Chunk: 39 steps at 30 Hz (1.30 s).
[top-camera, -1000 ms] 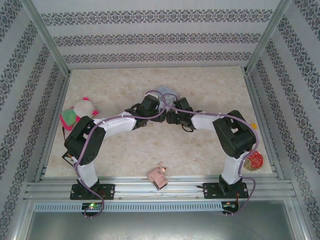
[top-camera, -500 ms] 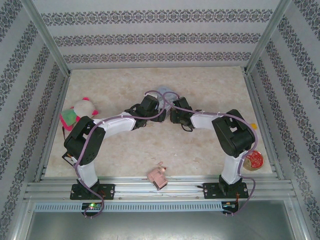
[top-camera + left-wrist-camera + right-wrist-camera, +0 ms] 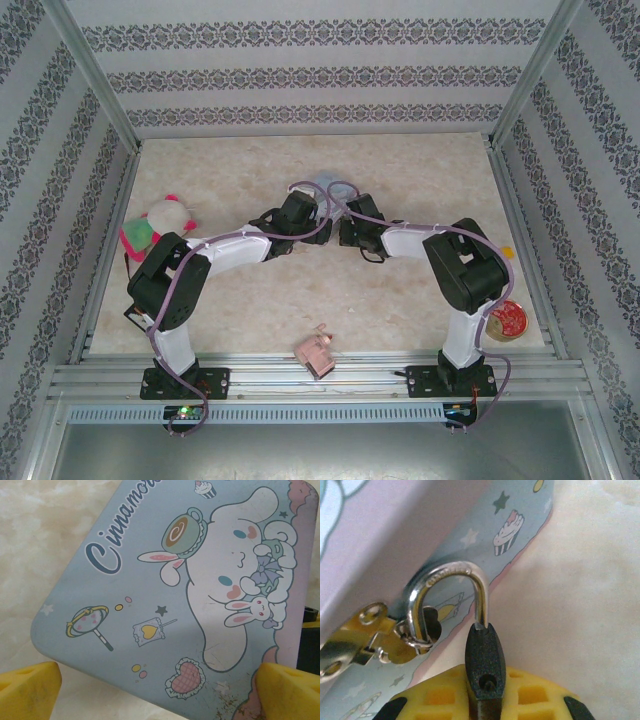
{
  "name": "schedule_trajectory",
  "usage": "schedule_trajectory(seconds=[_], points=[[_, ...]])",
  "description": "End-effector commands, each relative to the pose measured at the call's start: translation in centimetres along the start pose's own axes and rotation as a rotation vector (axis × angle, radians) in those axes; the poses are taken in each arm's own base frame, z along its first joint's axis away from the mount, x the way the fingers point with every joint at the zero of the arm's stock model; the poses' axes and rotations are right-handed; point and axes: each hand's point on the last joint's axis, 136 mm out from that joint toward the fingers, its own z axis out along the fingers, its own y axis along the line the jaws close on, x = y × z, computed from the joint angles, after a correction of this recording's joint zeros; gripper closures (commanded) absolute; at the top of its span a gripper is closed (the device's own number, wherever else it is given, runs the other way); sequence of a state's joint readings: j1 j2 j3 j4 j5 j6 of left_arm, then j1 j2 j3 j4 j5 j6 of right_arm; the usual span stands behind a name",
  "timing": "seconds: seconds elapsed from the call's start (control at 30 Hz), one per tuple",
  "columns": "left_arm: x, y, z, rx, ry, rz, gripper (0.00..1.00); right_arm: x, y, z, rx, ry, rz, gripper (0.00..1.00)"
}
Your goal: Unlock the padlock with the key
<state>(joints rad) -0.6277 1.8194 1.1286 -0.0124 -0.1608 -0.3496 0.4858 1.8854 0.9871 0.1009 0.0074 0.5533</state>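
The padlock (image 3: 485, 655) is a small dark body seen edge-on, with a silvery shackle (image 3: 451, 571) that passes through the gold hasp (image 3: 367, 640) of a light-blue cartoon tin (image 3: 125, 610). My right gripper (image 3: 484, 702) is shut on the padlock body between its yellow pads (image 3: 432, 697). A small hole in the body faces the camera. No key is in sight. My left gripper (image 3: 160, 697) hangs open over the tin lid, its yellow fingertips (image 3: 30, 687) far apart. In the top view both grippers, left (image 3: 297, 212) and right (image 3: 357, 222), meet at the tin (image 3: 325, 185).
A pink blocky object (image 3: 316, 352) lies at the table's near edge. A white and pink plush toy (image 3: 160, 220) sits at the left, and a round red tin (image 3: 507, 320) at the right behind the right arm. Patterned walls enclose the table.
My right wrist has shifted slightly to the right at the tin. The left arm has hardly moved.
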Motion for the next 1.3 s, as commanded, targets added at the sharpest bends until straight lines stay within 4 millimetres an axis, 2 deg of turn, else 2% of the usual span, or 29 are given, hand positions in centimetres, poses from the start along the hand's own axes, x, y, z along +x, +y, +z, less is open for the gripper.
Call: schedule_trajectory(seconds=[0.0, 0.2, 0.5, 0.63, 0.73, 0.9, 1.0, 1.27], points=[[6.7, 2.5, 0.5, -0.071, 0.220, 0.059, 0.01, -2.0, 0.9, -0.7, -0.101, -0.067, 0.087, 1.00], [6.9, 2.4, 0.5, -0.062, 0.222, 0.056, 0.01, -3.4, 1.6, -0.5, -0.179, -0.105, 0.181, 1.00], [7.2, 2.4, 0.5, -0.056, 0.226, 0.052, 0.01, -5.0, 1.0, -0.1, -0.196, -0.160, 0.277, 1.00], [7.3, 2.7, 0.3, -0.065, 0.224, 0.057, 0.01, -5.2, 0.3, -0.8, -0.183, -0.178, 0.285, 1.00], [7.3, 3.0, 0.0, -0.073, 0.221, 0.068, 0.01, -4.9, -0.4, -2.1, -0.160, -0.194, 0.274, 1.00], [6.6, 3.0, -0.7, -0.059, 0.177, 0.093, 0.01, -3.4, -1.8, -5.0, -0.110, -0.190, 0.227, 1.00], [6.0, 3.8, -1.0, -0.062, 0.159, 0.089, 0.01, -2.0, -2.5, -7.0, -0.087, -0.167, 0.185, 1.00], [3.5, 6.8, -1.5, -0.033, 0.114, -0.008, 0.01, 3.5, -4.9, -11.8, 0.001, -0.004, 0.037, 1.00]])
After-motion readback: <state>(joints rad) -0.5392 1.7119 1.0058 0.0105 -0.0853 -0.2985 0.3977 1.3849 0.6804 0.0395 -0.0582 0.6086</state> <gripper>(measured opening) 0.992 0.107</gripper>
